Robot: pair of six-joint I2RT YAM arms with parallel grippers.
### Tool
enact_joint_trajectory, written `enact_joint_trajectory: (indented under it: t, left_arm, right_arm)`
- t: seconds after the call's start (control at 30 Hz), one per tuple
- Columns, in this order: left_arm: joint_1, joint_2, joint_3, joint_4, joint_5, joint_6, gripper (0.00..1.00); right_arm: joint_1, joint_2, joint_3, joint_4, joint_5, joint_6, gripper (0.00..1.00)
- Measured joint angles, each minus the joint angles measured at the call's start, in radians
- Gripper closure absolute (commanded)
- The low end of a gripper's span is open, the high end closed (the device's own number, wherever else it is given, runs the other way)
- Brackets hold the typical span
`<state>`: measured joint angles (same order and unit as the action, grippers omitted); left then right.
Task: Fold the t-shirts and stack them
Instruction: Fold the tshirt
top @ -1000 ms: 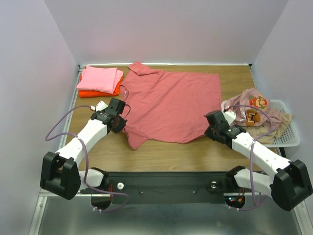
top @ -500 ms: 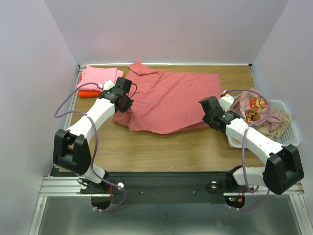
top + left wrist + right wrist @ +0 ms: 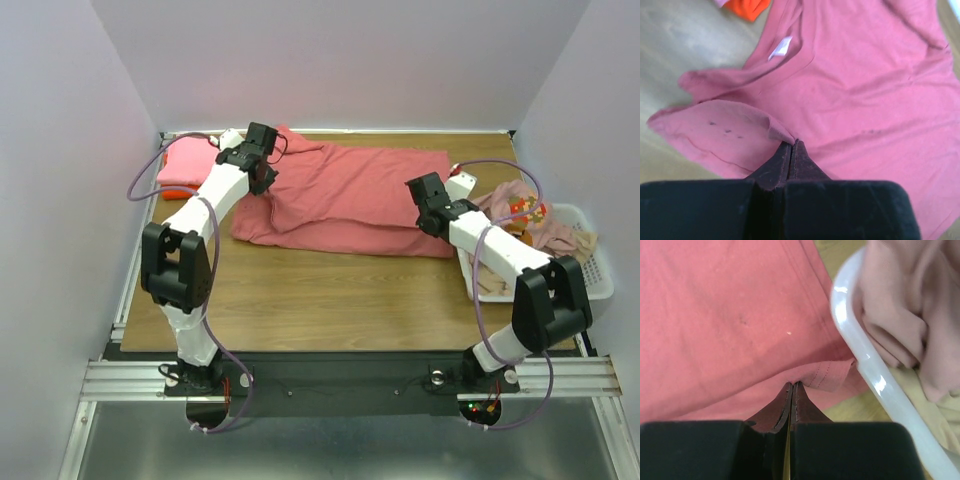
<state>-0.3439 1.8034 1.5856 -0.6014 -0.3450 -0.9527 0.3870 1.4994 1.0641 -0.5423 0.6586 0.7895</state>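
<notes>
The dusty rose-red t-shirt (image 3: 345, 195) lies across the middle of the table, its near half folded back over the far half. My left gripper (image 3: 262, 172) is shut on its cloth near the collar end; the left wrist view shows the pinched fold (image 3: 781, 134) at my fingertips (image 3: 792, 145). My right gripper (image 3: 428, 212) is shut on the hem at the shirt's right end, seen in the right wrist view (image 3: 825, 375). A folded light pink t-shirt (image 3: 185, 160) lies on a folded bright orange t-shirt (image 3: 172, 188) at the far left. The printed pale pink t-shirt (image 3: 520, 210) and beige t-shirt (image 3: 575, 245) fill the basket.
The white mesh basket (image 3: 600, 285) stands at the right edge; its rim (image 3: 865, 360) is close beside my right gripper. Purple cables loop off both arms. Grey walls enclose the table on three sides.
Both grippers have carried the shirt's near edge away from me, toward the back of the table, folding the shirt over itself. The arms have stretched out.
</notes>
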Motion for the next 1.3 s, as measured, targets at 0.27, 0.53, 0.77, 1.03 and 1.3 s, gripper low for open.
enact_joint_trajectory:
  t: [0.27, 0.53, 0.77, 1.03, 1.3]
  left_arm:
    - [0.012, 0.205, 0.167, 0.020, -0.014, 0.067, 1.00]
    - [0.044, 0.313, 0.233, 0.052, -0.013, 0.127, 0.60]
    - [0.050, 0.361, 0.328, 0.073, -0.006, 0.197, 0.12]
    - [0.043, 0.269, 0.196, 0.089, 0.009, 0.224, 0.11]
    - [0.037, 0.008, -0.195, 0.200, 0.039, 0.227, 0.10]
  right_arm:
    - [-0.017, 0.163, 0.115, 0.022, 0.028, -0.016, 1.00]
    - [-0.034, 0.252, 0.185, 0.029, 0.058, -0.029, 0.77]
    - [-0.034, 0.268, 0.208, 0.031, 0.056, -0.058, 0.29]
    - [-0.030, 0.221, 0.209, 0.033, -0.091, -0.111, 0.00]
    - [0.014, 0.218, 0.159, 0.079, -0.219, -0.132, 0.00]
